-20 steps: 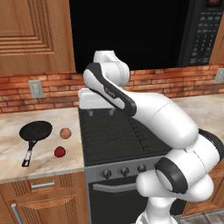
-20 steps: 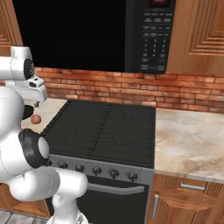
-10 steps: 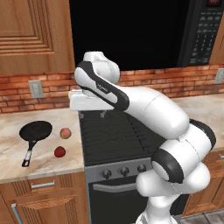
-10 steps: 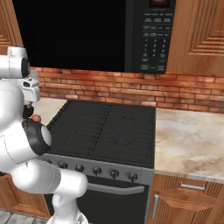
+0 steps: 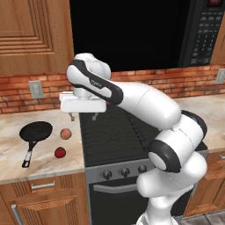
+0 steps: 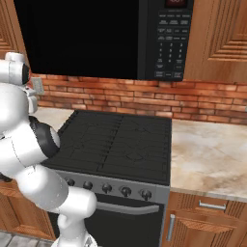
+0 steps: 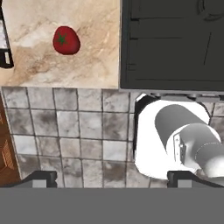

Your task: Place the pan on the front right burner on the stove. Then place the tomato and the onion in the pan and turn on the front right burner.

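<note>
Gripper (image 5: 83,117) swung left toward counter, released — one pan (image 5: 35,131), one onion (image 5: 65,133), one tomato (image 5: 60,152).

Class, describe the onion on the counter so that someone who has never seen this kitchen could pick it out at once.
Start at the wide black-topped stove and look to the pale stone counter on its left. The small tan-pink round onion sits there, right of the small round black frying pan. Unlike the shiny red tomato nearer the counter's front edge, it is dull and pinkish-brown.
</note>
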Robot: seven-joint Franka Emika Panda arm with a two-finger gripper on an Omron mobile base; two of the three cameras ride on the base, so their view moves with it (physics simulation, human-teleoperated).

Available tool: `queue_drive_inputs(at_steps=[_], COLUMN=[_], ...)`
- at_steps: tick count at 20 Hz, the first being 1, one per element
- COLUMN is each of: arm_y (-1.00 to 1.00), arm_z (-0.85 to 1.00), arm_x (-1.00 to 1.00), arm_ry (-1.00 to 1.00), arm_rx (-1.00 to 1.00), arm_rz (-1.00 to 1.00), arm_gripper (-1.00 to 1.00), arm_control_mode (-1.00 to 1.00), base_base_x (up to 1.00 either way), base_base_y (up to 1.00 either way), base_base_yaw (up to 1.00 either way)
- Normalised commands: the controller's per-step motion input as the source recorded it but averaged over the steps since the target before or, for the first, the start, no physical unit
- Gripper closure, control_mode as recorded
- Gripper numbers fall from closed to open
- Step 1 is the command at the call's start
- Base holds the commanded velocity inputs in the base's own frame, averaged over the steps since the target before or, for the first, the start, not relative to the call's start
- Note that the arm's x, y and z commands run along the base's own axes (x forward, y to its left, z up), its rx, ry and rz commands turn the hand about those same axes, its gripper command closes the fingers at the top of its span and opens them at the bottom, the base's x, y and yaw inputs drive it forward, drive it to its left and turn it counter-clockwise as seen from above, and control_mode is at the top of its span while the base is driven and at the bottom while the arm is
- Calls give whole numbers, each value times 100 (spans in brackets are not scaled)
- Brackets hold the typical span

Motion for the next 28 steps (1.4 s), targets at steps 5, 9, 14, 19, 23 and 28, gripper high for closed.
queue_drive_inputs(at_steps=[5, 9, 14, 19, 23, 28], arm_y=[34, 38, 38, 29, 24, 23], arm_z=[0, -1, -5, -9, -13, -12], arm_x=[0, 0, 0, 0, 0, 0], arm_ry=[6, 1, 0, -3, -9, -11], arm_rx=[0, 0, -2, -6, -7, -5], arm_rz=[0, 0, 0, 0, 0, 0], arm_gripper=[-100, -100, -100, -100, -100, -100], arm_control_mode=[-100, -100, -100, -100, -100, -100], base_base_x=[0, 0, 0, 0, 0, 0], base_base_y=[0, 0, 0, 0, 0, 0], base_base_yaw=[0, 0, 0, 0, 0, 0])
